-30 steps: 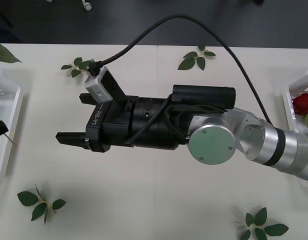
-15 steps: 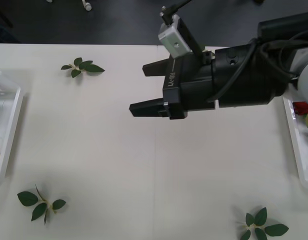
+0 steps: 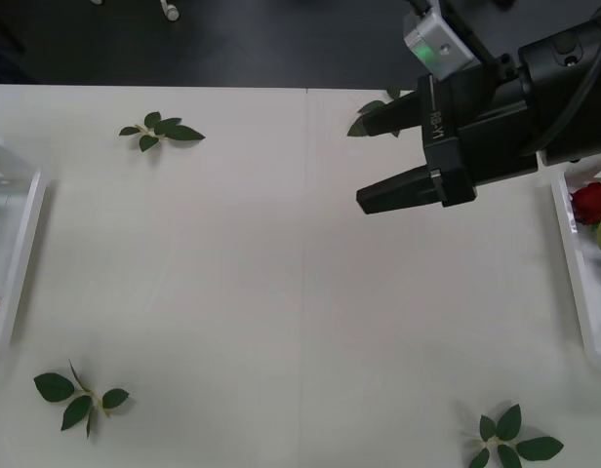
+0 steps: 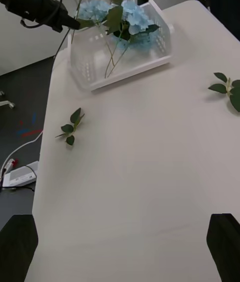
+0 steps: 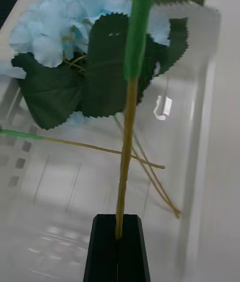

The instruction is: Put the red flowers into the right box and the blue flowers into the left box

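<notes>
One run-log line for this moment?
left claw: shut on blue flower stem over left box | right claw: open, empty, above table

The left box (image 3: 10, 263) is sitting at the table's (image 3: 281, 292) left edge with the blue flowers (image 4: 127, 19) lying in it. The right box (image 3: 574, 263) is sitting at the right edge, holding the red flowers (image 3: 593, 202)

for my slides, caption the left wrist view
Left gripper holds a blue flower by its stem over the left box.
</notes>
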Available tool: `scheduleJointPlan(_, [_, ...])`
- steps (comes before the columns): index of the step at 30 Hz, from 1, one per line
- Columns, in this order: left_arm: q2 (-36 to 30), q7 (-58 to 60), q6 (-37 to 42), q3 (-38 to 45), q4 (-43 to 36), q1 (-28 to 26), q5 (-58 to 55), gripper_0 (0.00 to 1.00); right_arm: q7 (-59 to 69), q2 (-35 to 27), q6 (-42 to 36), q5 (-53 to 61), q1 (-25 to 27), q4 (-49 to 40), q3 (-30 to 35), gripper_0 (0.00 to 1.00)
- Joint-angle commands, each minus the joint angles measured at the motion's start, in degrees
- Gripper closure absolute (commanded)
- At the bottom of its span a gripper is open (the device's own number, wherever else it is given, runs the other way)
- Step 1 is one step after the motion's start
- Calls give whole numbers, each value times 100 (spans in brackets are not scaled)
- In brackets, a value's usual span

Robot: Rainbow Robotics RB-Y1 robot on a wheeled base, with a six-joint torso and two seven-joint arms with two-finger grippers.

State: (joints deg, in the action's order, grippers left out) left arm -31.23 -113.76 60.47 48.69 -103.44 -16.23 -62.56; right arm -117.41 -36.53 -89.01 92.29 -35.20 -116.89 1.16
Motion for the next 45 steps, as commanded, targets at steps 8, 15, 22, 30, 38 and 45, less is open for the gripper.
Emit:
scheduleJointPlan(8, [-155,275,-36,-308,817,920,1211,100,-933,207,-1707,272,-22,228,1114,0])
scheduleJointPlan(15, [-146,275,-62,-562,1414,1456,1959,100,-1795,488,-1953,-221,330,210,1317,0])
scheduleJointPlan(22, [-146,293,-537,-940,2082,1737,2591,100,-2339,497,-1312,-440,1068,-150,1062,0])
scheduleJointPlan(30, [-146,293,-1002,-1230,2610,1930,2670,100,-2058,154,103,-1012,2008,-1328,192,0])
scheduleJointPlan(38, [-243,266,-1002,-1266,2557,1746,2064,6,-1434,-830,2090,-1469,2140,-1653,-1197,0])
scheduleJointPlan(45, [-401,284,-985,-1318,1854,1087,1132,0,-1390,-1586,2863,-1266,2123,-1653,-1619,0])
